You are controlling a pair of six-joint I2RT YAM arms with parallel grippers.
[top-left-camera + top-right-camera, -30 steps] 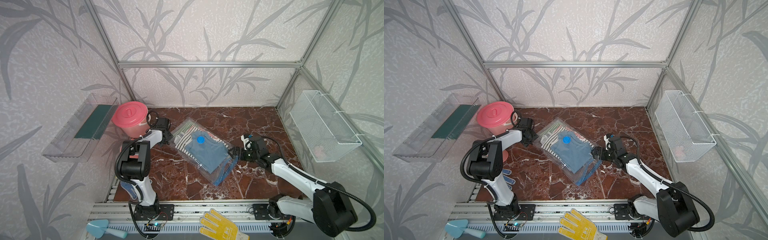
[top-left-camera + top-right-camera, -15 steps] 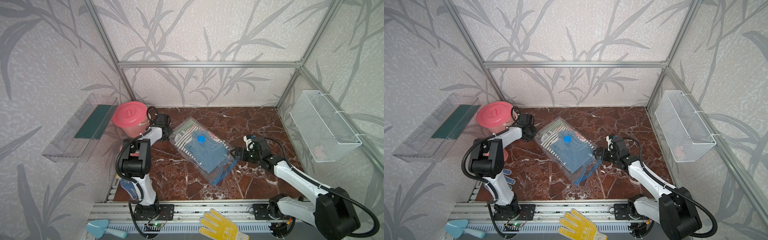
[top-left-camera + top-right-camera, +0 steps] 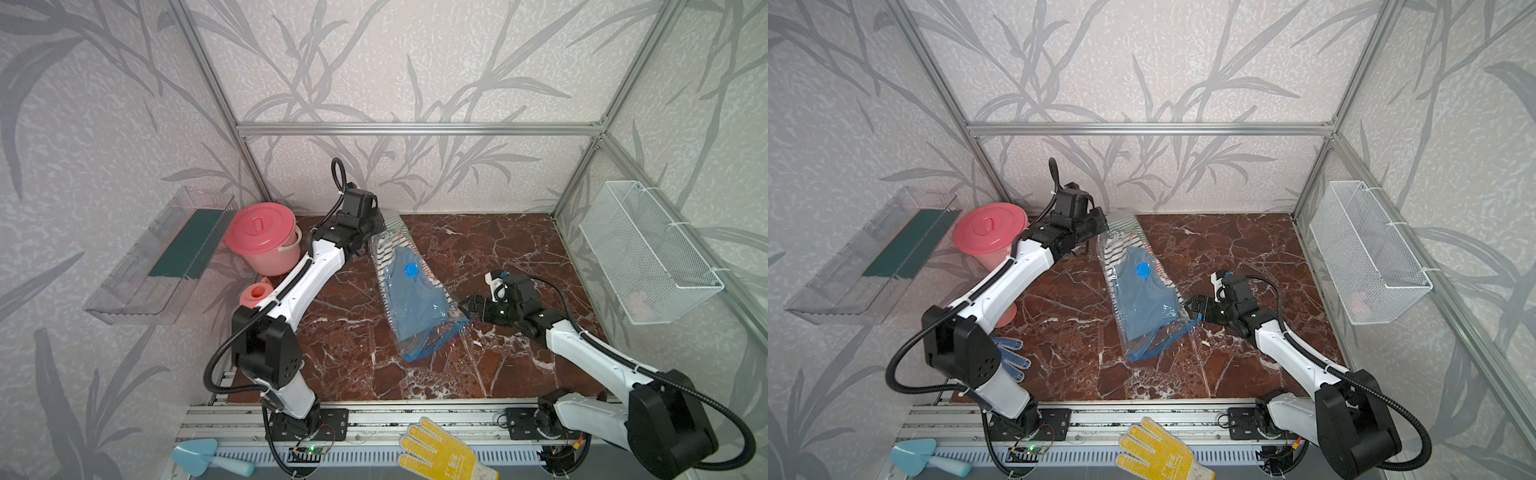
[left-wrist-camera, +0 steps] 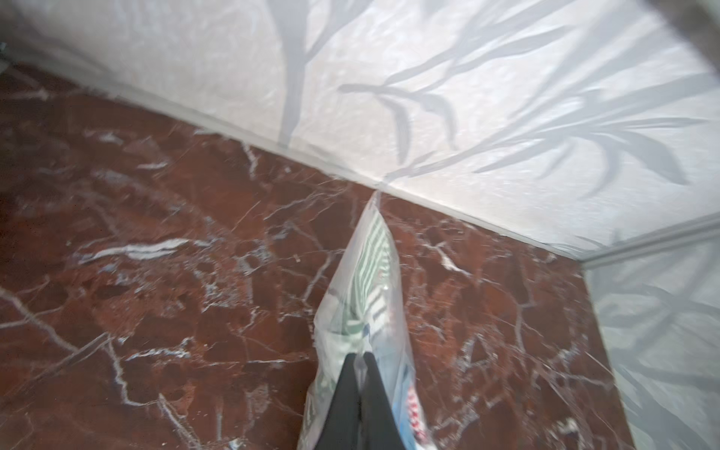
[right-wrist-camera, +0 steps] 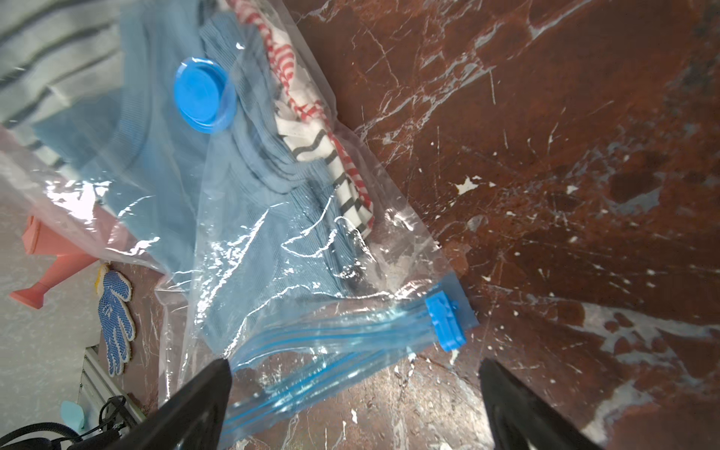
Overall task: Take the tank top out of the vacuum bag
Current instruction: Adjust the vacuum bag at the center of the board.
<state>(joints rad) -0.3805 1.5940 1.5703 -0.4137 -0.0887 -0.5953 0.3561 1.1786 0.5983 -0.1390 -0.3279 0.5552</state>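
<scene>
Shut tight on the vacuum bag (image 3: 415,307) with the left gripper (image 4: 360,360), at the bag's far end near the back wall, fingers (image 4: 343,397) together with plastic between. Holding that end up off the marble table (image 3: 519,249); zip end down on the table, toward the front. Spread wide with the right gripper (image 5: 354,368), right at the bag's zip-end corner, with part of the blue zip strip (image 5: 331,331) lying in the gap between the fingers, nothing pinched. At the strip's end: blue slider clip (image 5: 446,321). Facing up on the bag: round blue valve cap (image 3: 410,269). Inside, seen through the plastic: blue ribbed garment (image 5: 175,175) on top, striped pieces (image 5: 323,156) under and beside it; cannot tell which counts as the tank top, all inside the bag anyway. Off to the left arm's side: pink lidded bucket (image 3: 259,228), pink watering can (image 3: 255,293), blue-dotted glove (image 3: 1011,357). On the front rail: yellow glove (image 3: 440,455), light-blue trowel (image 3: 195,455). On the right wall: white wire basket (image 3: 648,249).
</scene>
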